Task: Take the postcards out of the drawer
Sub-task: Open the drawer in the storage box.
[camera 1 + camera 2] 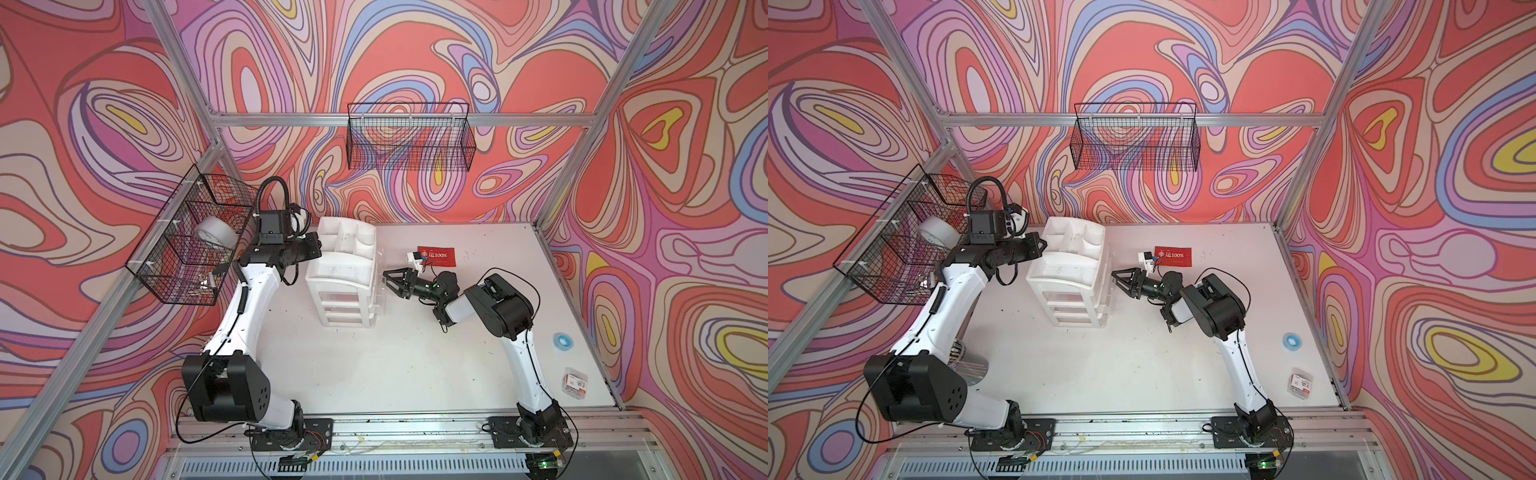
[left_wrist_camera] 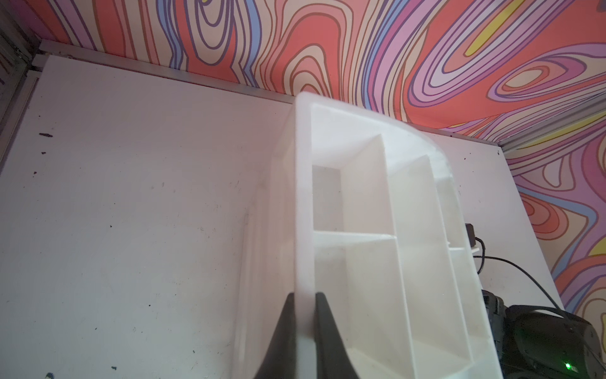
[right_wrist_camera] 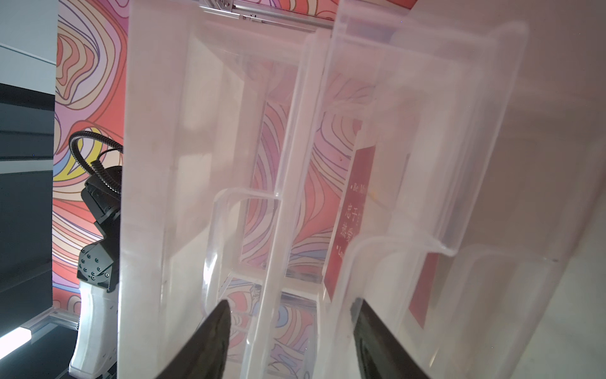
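Left gripper [image 2: 305,328] clamps the rim of the white plastic organizer [image 2: 367,203]. Right gripper [image 3: 290,305], half-open and empty, faces the clear plastic drawer [image 3: 475,147]; next, closing its fingers.

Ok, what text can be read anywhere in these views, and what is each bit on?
"幸运100%": on the flat red rectangular card lying on the white table, in a top view.
"Be M…": on the red card seen through the clear plastic drawer, right wrist view; its white Chinese characters are too blurred to read.
Red-and-white label on the small clear box: too small to read.
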Robot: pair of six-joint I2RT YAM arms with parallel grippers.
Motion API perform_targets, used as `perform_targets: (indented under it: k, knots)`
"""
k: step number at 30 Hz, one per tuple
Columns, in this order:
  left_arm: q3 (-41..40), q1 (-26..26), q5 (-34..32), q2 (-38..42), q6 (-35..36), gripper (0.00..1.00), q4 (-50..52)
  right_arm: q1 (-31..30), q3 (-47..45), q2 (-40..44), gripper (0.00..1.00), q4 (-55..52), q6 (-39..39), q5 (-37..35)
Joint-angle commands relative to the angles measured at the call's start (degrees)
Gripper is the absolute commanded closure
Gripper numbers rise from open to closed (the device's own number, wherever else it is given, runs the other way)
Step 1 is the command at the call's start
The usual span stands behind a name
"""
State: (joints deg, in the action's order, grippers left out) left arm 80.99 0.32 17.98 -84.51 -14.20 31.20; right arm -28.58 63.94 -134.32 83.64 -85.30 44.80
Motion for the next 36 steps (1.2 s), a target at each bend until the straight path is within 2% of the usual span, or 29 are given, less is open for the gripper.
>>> perform_targets:
  k: [1, 10, 18, 32, 36]
  knots:
    - [-2.07, 0.3, -3.3, -0.66, 1.19, 1.0, 2.35, -0.28, 0.49, -0.35, 0.42, 1.64, -0.13, 0.19]
    - [-2.07, 0.3, -5.61, -0.04, 1.28, 1.0, 3.15, 0.49, -0.24, 4.2, 0.45, 1.75, 0.04, 0.99]
    - [-2.41, 0.3, -6.51, 0.23, 1.01, 1.0, 3.08, 3.05, -5.27, 8.02, 0.46, 1.82, 1.25, 1.26]
    - [-2.59, 0.3, -6.74, 0.31, 1.1, 1.0, 2.95, 5.59, -9.57, 11.59, 0.47, 1.85, 2.07, 2.54]
    - [-2.59, 0.3, -6.6, 0.31, 1.1, 1.0, 2.9, 5.77, -9.62, 9.53, 0.46, 1.4, 2.3, 2.69]
